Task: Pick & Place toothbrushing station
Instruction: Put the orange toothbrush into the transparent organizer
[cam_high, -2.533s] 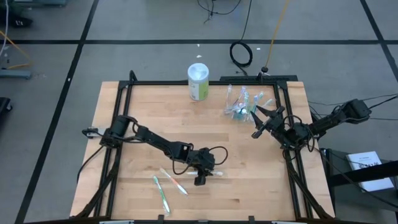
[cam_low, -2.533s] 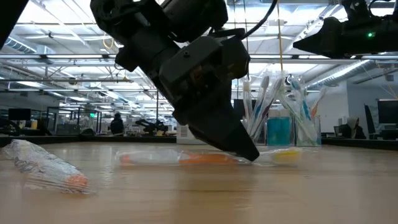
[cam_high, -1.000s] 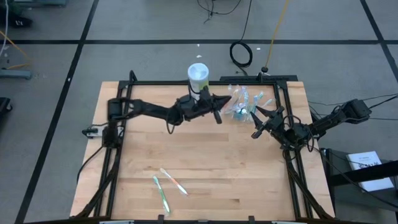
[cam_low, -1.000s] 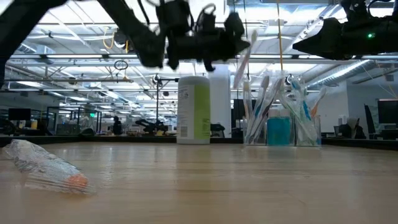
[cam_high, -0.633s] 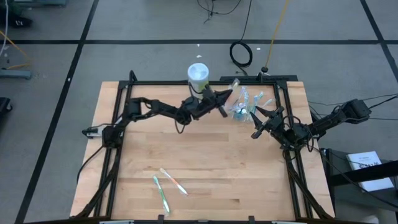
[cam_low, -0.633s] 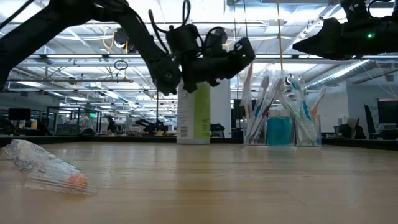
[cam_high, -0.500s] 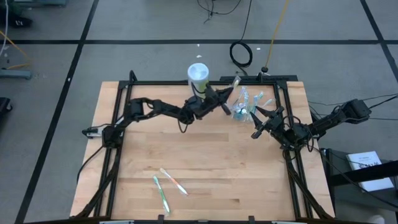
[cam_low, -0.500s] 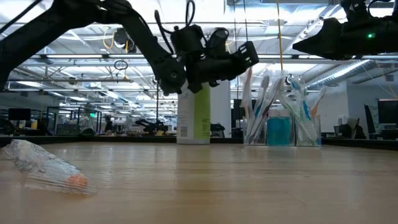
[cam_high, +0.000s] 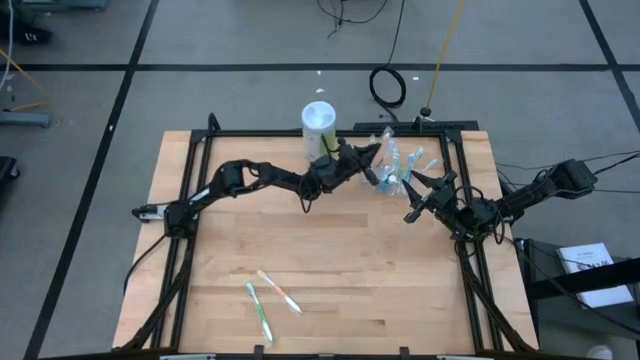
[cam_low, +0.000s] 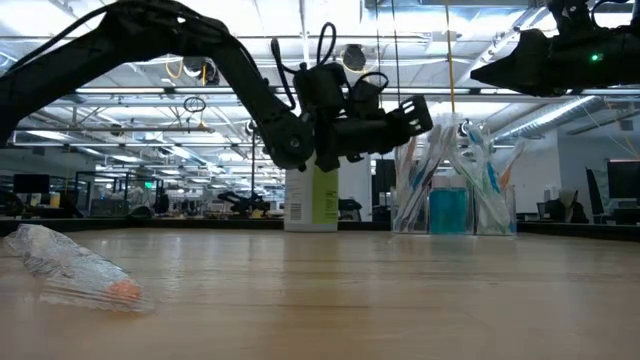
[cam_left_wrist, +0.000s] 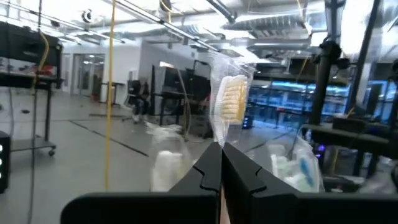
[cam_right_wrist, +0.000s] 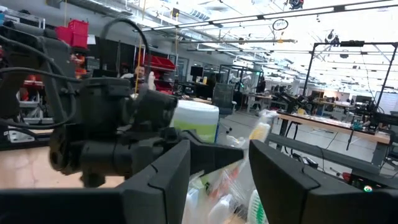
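Note:
My left gripper (cam_high: 374, 158) hangs above the table just left of the clear cup (cam_high: 392, 178), shut on a clear-wrapped toothbrush (cam_left_wrist: 231, 99) with yellow bristles. The cup (cam_low: 490, 215) stands at the far right and holds several toothbrushes and a teal tube (cam_low: 448, 210). My right gripper (cam_high: 412, 196) waits open, right of the cup, fingers pointing toward it, nothing between them (cam_right_wrist: 219, 180). Two more wrapped toothbrushes (cam_high: 280, 292) (cam_high: 259, 308) lie flat near the front edge. My left gripper pinches the wrapped toothbrush's handle (cam_left_wrist: 219, 144) between its two fingers. The bristle end (cam_left_wrist: 232, 93) sticks out beyond the fingertips, slanting upward. The toothbrush is lifted clear of the table, and its head (cam_right_wrist: 258, 132) is close above the cup.
A tall white-and-green canister (cam_high: 318, 128) stands at the far edge, just behind my left arm. A wrapped toothbrush (cam_low: 75, 265) lies close to the low camera. A black frame (cam_high: 330, 133) runs round the table's edges. Bare wood lies in the middle.
My left gripper has gone up and toward the table's far edge, from in front of the canister to beside the cup, tipping a lot. It has closed and has carried the wrapped toothbrush along, clear of the table.

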